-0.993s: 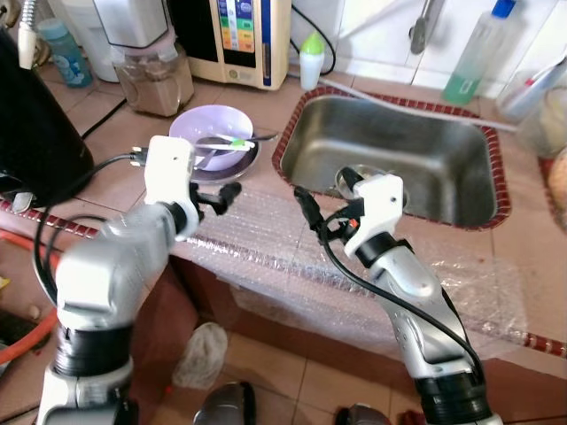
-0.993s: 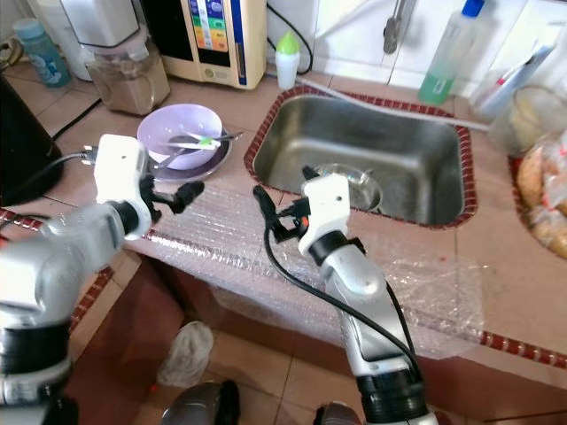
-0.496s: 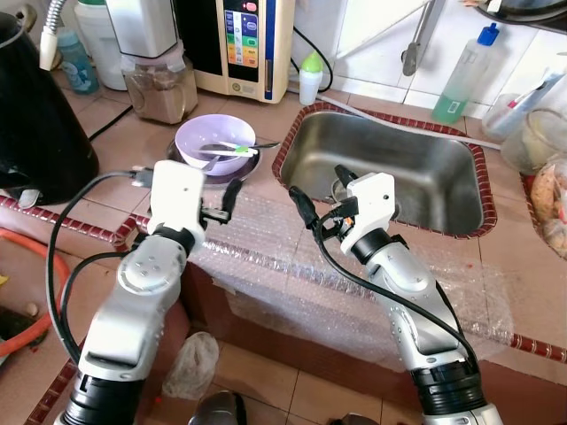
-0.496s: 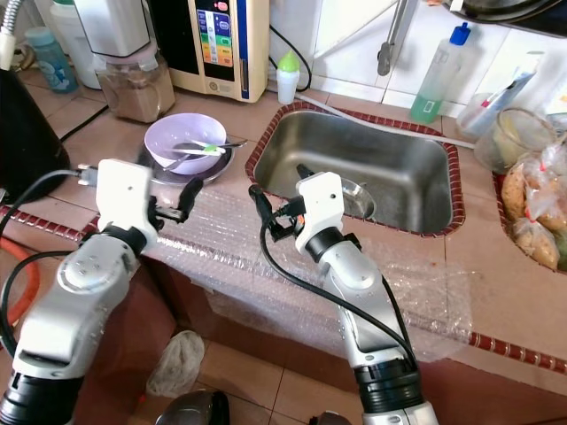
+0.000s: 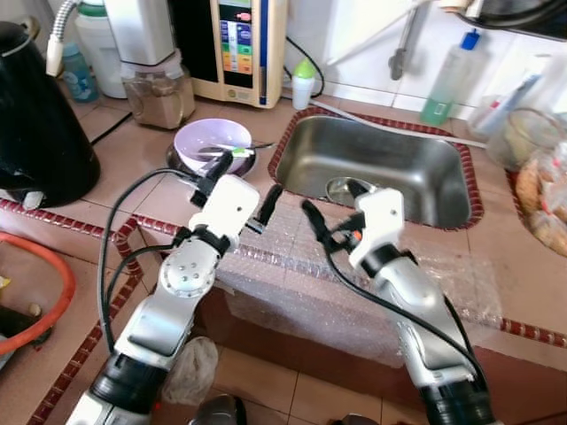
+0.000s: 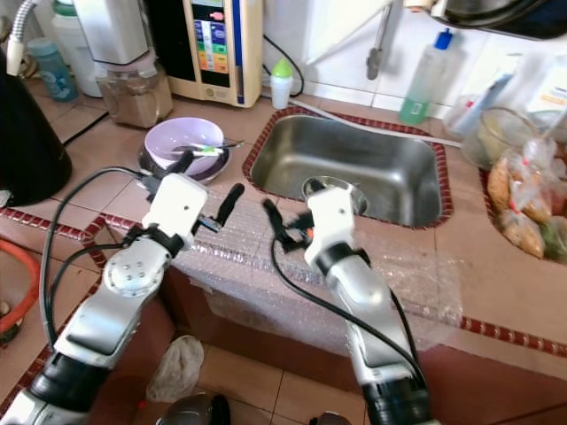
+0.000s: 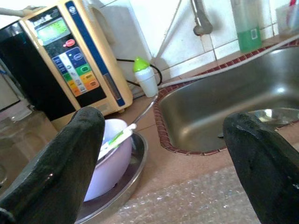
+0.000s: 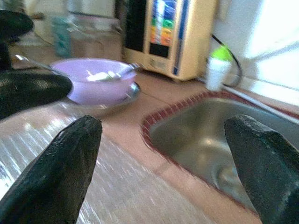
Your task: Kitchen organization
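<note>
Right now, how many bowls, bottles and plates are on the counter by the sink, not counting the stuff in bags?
Bowls: 1, the purple bowl.
Plates: 1, the metal plate under it.
Bottles: 3, the small green-capped bottle, the tall green bottle and the blue bottle.
Total: 5

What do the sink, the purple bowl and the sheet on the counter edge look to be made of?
Sink: brushed stainless steel, grey with soft reflections. Purple bowl: probably plastic or melamine, an even matte lilac. Sheet: clear bubble wrap, its rows of bubbles glinting.
</note>
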Available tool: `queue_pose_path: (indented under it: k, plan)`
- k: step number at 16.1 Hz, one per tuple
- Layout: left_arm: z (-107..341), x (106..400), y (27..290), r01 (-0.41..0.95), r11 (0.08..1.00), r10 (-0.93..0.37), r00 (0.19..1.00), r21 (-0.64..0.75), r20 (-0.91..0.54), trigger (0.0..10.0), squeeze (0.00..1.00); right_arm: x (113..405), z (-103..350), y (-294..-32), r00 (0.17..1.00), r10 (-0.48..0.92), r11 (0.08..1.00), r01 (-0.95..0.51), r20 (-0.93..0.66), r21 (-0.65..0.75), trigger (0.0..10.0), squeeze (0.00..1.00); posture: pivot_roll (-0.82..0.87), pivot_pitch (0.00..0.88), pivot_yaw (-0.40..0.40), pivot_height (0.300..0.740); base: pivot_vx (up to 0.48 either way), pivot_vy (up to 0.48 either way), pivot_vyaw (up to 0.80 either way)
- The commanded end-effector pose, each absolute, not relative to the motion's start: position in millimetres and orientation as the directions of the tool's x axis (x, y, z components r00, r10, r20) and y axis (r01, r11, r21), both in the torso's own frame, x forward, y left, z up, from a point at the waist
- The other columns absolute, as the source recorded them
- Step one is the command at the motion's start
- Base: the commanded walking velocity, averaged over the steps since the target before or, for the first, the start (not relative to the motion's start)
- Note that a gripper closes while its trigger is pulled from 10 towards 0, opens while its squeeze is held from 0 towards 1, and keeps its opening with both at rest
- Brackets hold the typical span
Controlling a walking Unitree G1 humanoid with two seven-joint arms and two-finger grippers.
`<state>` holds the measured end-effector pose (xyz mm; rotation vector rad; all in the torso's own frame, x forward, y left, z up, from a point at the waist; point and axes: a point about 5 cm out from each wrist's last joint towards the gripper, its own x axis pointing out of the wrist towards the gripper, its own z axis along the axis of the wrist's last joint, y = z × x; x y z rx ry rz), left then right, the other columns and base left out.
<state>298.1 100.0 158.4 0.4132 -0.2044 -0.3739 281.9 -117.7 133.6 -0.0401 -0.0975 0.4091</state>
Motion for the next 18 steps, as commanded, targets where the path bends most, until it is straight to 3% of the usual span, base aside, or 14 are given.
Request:
queue_pose_path:
  k: [1,7,16,18]
  plan:
    - [160,307,99,0.294,0.845,-0.387,0.913,0.446,0.131,10.0,0.00,277,132,-128,0.930,0.358,0.933,-0.354,0.078,-0.063,10.0,0.00,-0.03,0.020,0.014,0.740,0.000,0.000,0.00]
    - [169,321,109,0.241,0.881,-0.339,0.922,0.407,0.187,10.0,0.00,271,126,-133,0.955,0.291,0.956,-0.288,0.060,-0.059,10.0,0.00,-0.05,0.006,0.043,0.740,0.000,0.000,0.00]
    - [162,287,124,0.213,0.934,-0.281,0.933,0.287,0.225,10.0,0.00,287,136,-138,0.978,0.181,0.983,-0.182,0.101,-0.004,10.0,0.00,-0.01,0.000,0.029,0.740,0.000,0.000,0.00]
    - [163,287,125,0.196,0.943,-0.260,0.938,0.269,0.229,10.0,0.00,288,136,-137,0.978,0.181,0.983,-0.182,0.103,0.002,10.0,0.00,-0.01,0.000,0.026,0.740,0.000,0.000,-0.68]
